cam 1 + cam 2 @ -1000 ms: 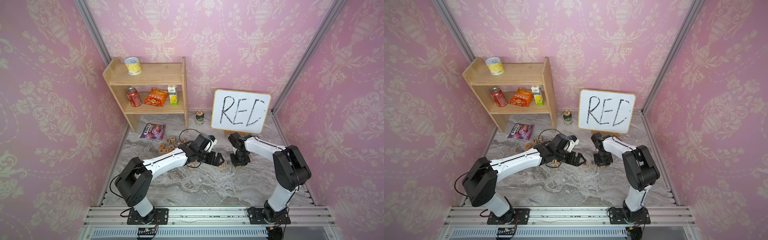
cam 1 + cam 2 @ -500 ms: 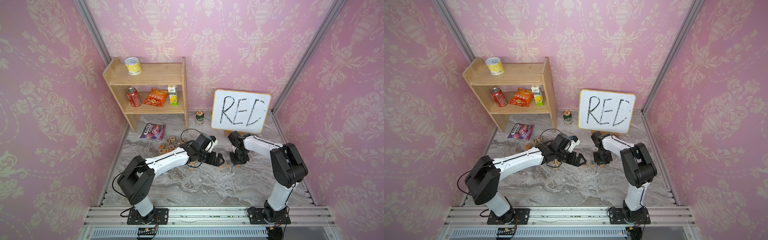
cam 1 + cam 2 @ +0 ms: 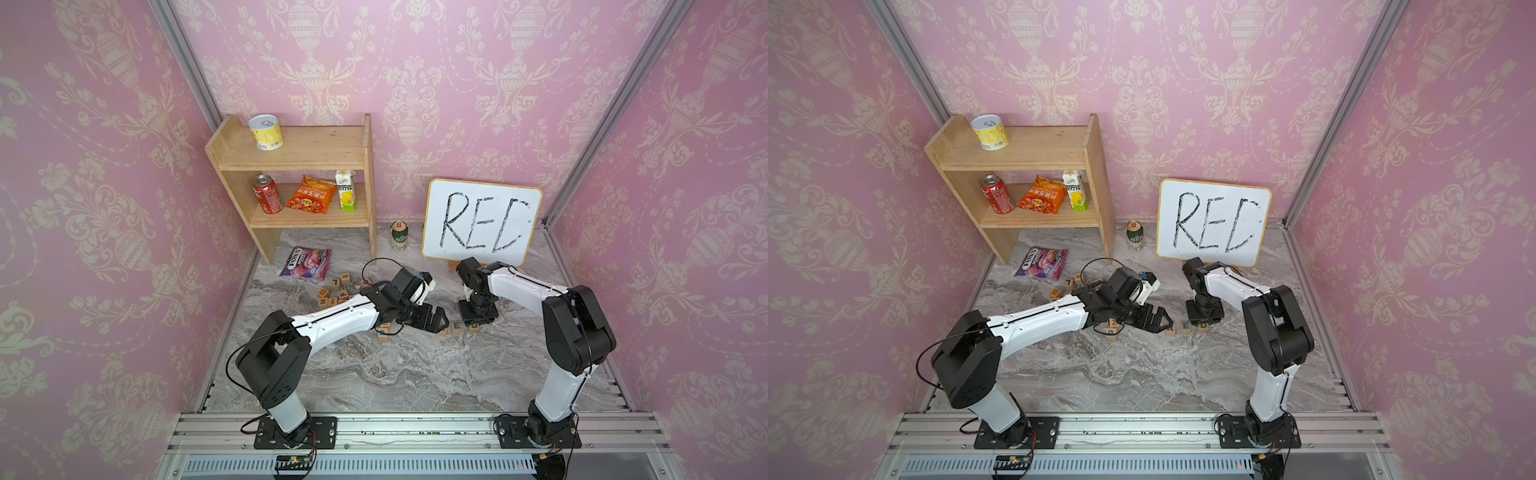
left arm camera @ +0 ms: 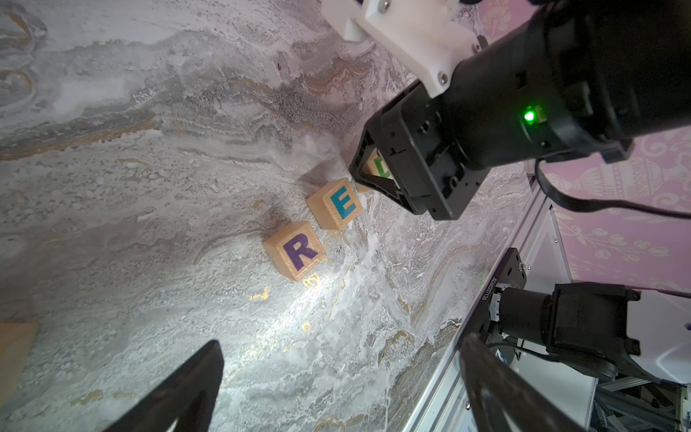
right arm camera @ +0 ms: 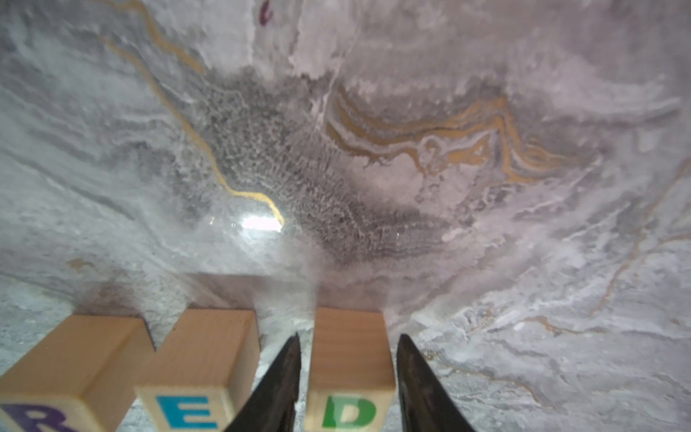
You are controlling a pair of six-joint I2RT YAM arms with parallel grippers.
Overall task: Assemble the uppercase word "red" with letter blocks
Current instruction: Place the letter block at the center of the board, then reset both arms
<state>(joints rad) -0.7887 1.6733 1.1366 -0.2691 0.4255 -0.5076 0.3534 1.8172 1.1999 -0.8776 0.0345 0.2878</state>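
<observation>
Wooden D block (image 5: pixel 349 374), partly cropped, stands between right claw's (image 5: pixel 349 336) narrowly parted jaws; left claw (image 4: pixel 342 339) gapes wide.

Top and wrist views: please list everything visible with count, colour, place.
R block: 1, purple letter, row's start
E block: 1, blue letter, row's middle
D block: 1, green letter, row's end
loose blocks: several, wood, near purple bag
whiteboard: 1, white, back wall
shelf: 1, wood, back left
yellow can: 1, top shelf
red can: 1, lower shelf
orange bag: 1, lower shelf
carton: 1, white, lower shelf
green can: 1, beside whiteboard
purple bag: 1, before shelf
table: 1, grey marble
left claw: 1, black, open, near R block
right claw: 1, black, open, astride D block
</observation>
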